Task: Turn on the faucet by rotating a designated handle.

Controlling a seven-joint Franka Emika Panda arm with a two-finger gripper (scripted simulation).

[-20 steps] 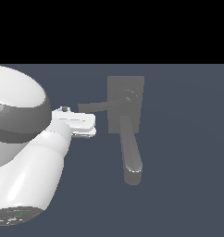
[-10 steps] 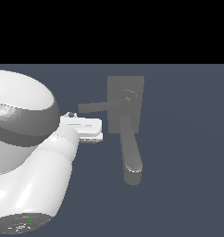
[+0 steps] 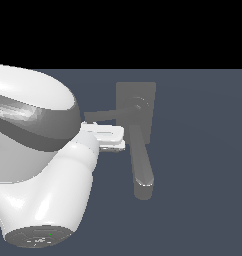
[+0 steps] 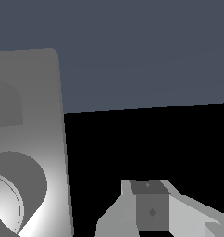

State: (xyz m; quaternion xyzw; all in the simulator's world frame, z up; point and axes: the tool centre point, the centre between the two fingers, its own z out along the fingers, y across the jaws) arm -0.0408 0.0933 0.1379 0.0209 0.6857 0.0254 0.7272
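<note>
The matte grey faucet (image 3: 136, 102) stands at mid-scene on its rectangular base plate (image 4: 35, 102). Its thick spout (image 3: 141, 167) runs toward the camera. The handle (image 3: 105, 115), a thin flat bar, sticks out from the round hub (image 4: 14, 194) toward the exterior view's left. My gripper (image 3: 117, 139) sits just below the handle and close beside the spout, on its left in the exterior view. Whether it touches either one is unclear. In the wrist view the fingers (image 4: 151, 203) appear pressed together with nothing between them.
My bulky white arm (image 3: 38, 165) fills the exterior view's left and hides the floor behind it. Plain dark blue-grey ground (image 3: 203, 165) lies around the faucet.
The gripper has slid toward the exterior view's right and slightly lower, from out beyond the handle's tip to under the handle near the spout. The faucet looks unmoved.
</note>
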